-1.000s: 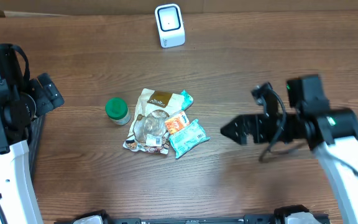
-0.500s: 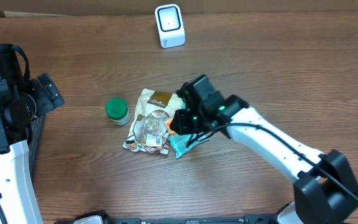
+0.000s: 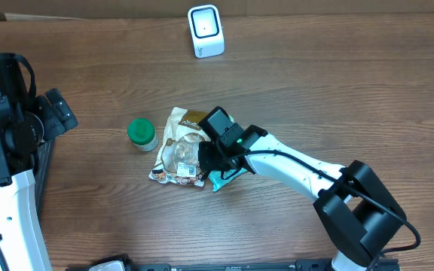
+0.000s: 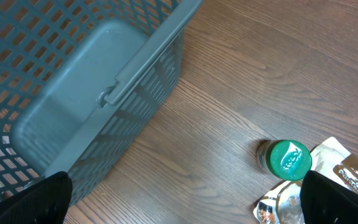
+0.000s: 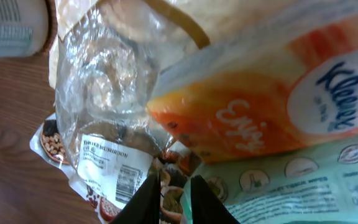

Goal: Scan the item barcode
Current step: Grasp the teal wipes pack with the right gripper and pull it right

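A pile of packets lies mid-table: a clear dried mushroom bag [image 3: 178, 147] with a barcode label [image 5: 126, 183], an orange Kleenex pack [image 5: 260, 106] and a teal tissue pack [image 3: 223, 179]. My right gripper [image 3: 208, 159] is down on the pile. In the right wrist view its fingers [image 5: 145, 200] stand nearly together, closing on the teal tissue pack. The white scanner [image 3: 206, 30] stands at the far edge. My left gripper [image 4: 185, 205] hangs open over bare wood at the left.
A green-lidded jar [image 3: 142, 134] stands just left of the pile. A grey mesh basket [image 4: 73, 93] sits at the table's left side beneath the left arm. The teal pack [image 5: 303, 180] lies under the orange one.
The right arm swung from the table's right side to the pile, and its jaws went from wide open to nearly together on the teal pack. The left arm has not moved.
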Controlling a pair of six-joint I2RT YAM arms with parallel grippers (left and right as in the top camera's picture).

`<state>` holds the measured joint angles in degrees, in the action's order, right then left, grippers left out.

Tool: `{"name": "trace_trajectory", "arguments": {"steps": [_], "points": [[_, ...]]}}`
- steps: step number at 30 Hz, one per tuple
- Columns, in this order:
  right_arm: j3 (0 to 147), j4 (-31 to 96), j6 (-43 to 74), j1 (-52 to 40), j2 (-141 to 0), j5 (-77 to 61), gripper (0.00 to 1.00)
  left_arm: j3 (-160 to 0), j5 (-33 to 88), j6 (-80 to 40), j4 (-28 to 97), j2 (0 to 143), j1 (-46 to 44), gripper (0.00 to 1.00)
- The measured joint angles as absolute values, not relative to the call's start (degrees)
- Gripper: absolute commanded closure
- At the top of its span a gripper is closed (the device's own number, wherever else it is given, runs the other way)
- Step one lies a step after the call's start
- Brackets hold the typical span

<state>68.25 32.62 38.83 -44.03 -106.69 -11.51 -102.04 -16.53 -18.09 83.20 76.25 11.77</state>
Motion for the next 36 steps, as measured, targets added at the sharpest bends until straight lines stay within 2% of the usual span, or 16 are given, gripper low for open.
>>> {"name": "trace_trajectory", "arguments": {"steps": [10,15,20,28,31,35,36], "points": [[68.25,37.21,39.03,-46.92,-106.69,-11.14,0.78,-102.04,-16.53,-18.09,83.22,76.25,11.77,0.00],[68.25,45.12,39.03,-46.92,-106.69,-10.87,0.78,-102.04,-16.53,-18.09,83.22,76.25,11.77,0.00],[68.25,54.57,40.12,-46.52,-106.69,-4.82,0.76,-102.04,-16.53,-18.09,83.20,76.25,11.77,0.00],[68.25,60.49,40.47,-36.93,-106.72,4.34,0.73,-102.04,-16.53,-18.09,83.20,76.25,11.77,0.00],[68.25,60.49,40.27,-31.24,-106.72,5.82,0.69,-102.04,-16.56,-18.09,83.20,76.25,11.77,0.01],[68.25,57.47,36.53,-23.35,-106.69,3.53,0.59,-102.04,-16.53,-18.09,83.20,76.25,11.77,0.00],[68.25,56.31,34.89,-21.32,-106.67,1.48,0.47,-102.04,-16.53,-18.06,83.20,76.25,11.77,0.00]]}}
